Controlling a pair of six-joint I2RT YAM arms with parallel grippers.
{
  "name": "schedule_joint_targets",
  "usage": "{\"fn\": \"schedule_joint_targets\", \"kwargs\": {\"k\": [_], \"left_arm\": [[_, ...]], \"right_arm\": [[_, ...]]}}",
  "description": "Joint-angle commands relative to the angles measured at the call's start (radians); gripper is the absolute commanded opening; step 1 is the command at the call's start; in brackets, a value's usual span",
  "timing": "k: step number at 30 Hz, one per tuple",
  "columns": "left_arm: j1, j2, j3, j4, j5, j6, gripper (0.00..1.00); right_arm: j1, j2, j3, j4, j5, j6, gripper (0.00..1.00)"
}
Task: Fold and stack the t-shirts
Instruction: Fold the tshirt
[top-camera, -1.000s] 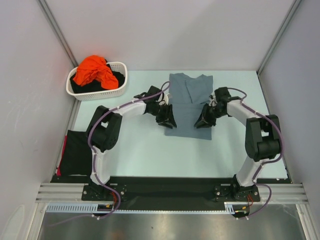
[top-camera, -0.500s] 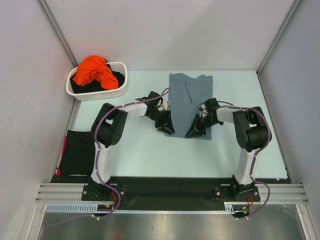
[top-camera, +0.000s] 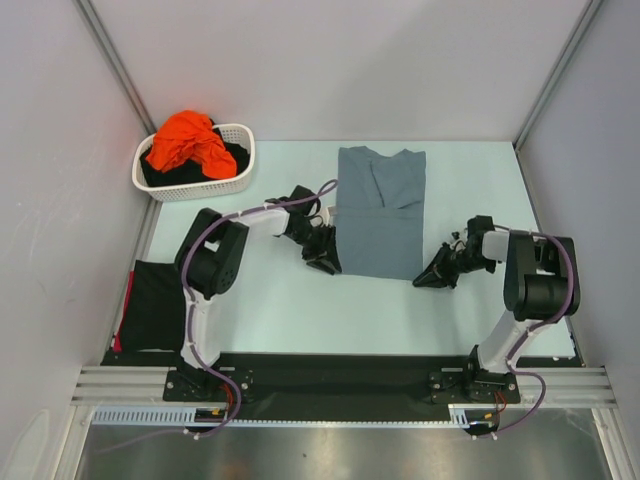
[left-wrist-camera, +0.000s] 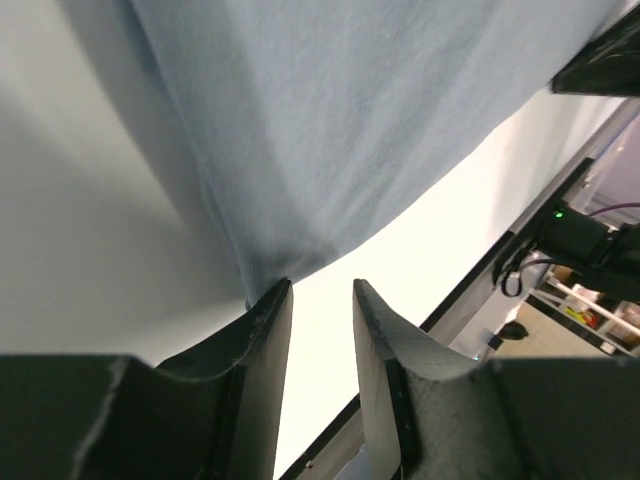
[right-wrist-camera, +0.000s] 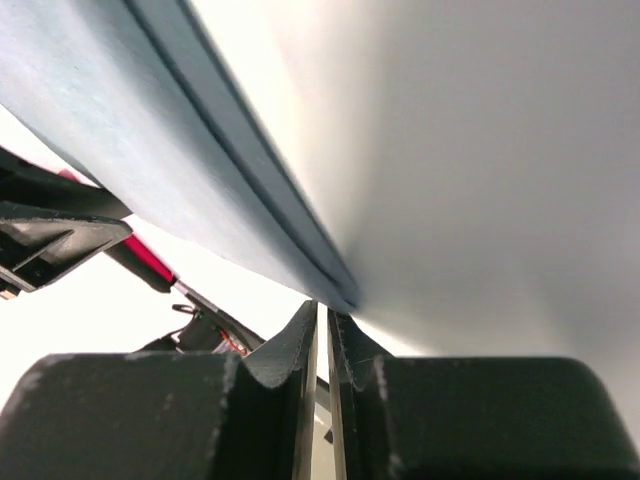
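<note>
Pale counter (top-camera: 260, 310). Left claw (top-camera: 322, 264): jaws slightly apart, one tip touching shirt (top-camera: 380, 215) at its 7 o'clock corner. Right claw (top-camera: 425, 281): jaws almost together at the 5 o'clock corner, pinch unclear. Shirt lies flat, counter centre toward 12 o'clock.

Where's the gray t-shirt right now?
In the top view, the gray t-shirt lies flat at mid-table, its near corners beside the left gripper and right gripper.
</note>
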Motion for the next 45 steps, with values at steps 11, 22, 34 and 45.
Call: {"fn": "schedule_joint_targets", "kwargs": {"k": [11,22,34,45], "left_arm": [[0.020,-0.093,0.117,-0.032,-0.026,0.077,0.43],[0.100,0.140,0.178,0.487,0.207,-0.352,0.40],[0.163,0.269,0.289,0.544,0.189,-0.411,0.40],[0.167,-0.218,0.027,0.229,-0.073,-0.173,0.48]], "right_arm": [[-0.029,-0.142,0.128,-0.003,-0.022,0.065,0.15],[-0.013,0.225,0.345,0.430,-0.182,0.369,0.22],[-0.100,0.463,0.489,0.487,-0.189,0.393,0.22],[-0.148,0.216,0.584,-0.116,0.117,0.045,0.57]]}}
